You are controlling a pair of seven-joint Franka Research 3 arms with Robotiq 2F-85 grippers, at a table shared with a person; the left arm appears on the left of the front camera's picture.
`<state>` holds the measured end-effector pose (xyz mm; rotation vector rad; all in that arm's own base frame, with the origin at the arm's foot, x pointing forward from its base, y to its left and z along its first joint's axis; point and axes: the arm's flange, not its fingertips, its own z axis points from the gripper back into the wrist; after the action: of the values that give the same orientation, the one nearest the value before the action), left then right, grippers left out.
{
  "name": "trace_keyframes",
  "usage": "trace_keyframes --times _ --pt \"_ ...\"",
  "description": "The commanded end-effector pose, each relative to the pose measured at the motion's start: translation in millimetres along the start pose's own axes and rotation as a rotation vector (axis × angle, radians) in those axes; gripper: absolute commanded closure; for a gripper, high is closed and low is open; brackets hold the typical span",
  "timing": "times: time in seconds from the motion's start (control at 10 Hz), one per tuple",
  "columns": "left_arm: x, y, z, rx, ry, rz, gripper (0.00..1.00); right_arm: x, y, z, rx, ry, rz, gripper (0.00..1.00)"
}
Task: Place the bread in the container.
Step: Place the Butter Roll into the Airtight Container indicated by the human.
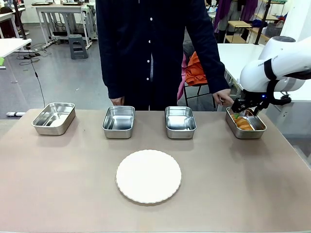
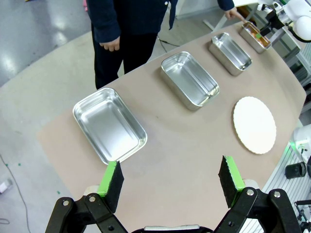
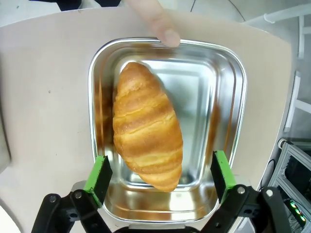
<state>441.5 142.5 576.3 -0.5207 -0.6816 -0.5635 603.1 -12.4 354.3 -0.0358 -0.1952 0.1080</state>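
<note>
Nearest the front camera sits a round white plate [image 1: 148,176]. Beyond it and to its right, the bread [image 3: 146,126] lies inside the container [image 3: 228,73], a person's finger [image 3: 158,22] touching the far rim. Just above hangs the right gripper [image 3: 159,177], fingers spread, empty. Left of the plate, the left gripper [image 2: 171,180] is also spread.

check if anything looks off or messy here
Nothing stands out. The bread lies whole in the container, slightly diagonal. A person's finger touches its rim. The right gripper is open above it.
</note>
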Motion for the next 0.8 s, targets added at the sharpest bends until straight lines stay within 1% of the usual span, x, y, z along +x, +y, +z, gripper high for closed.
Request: trace_keyframes --times 0.0,0.4,0.6,0.7 --pt "-0.1 -0.4 0.6 -0.009 -0.01 -0.009 0.0 0.9 -0.1 2.9 -0.001 -0.005 0.0 0.0" --pt "-0.1 -0.4 0.6 -0.009 -0.01 -0.009 0.0 0.1 0.0 0.1 0.0 0.0 0.0 0.0" --pt "-0.1 -0.4 0.6 -0.009 -0.01 -0.009 0.0 -19.5 15.6 57.4 -0.011 -0.067 -0.101 0.0" --pt "-0.1 -0.4 0.6 -0.009 -0.01 -0.009 0.0 -30.3 19.6 79.5 -0.016 -0.088 -0.156 0.0"
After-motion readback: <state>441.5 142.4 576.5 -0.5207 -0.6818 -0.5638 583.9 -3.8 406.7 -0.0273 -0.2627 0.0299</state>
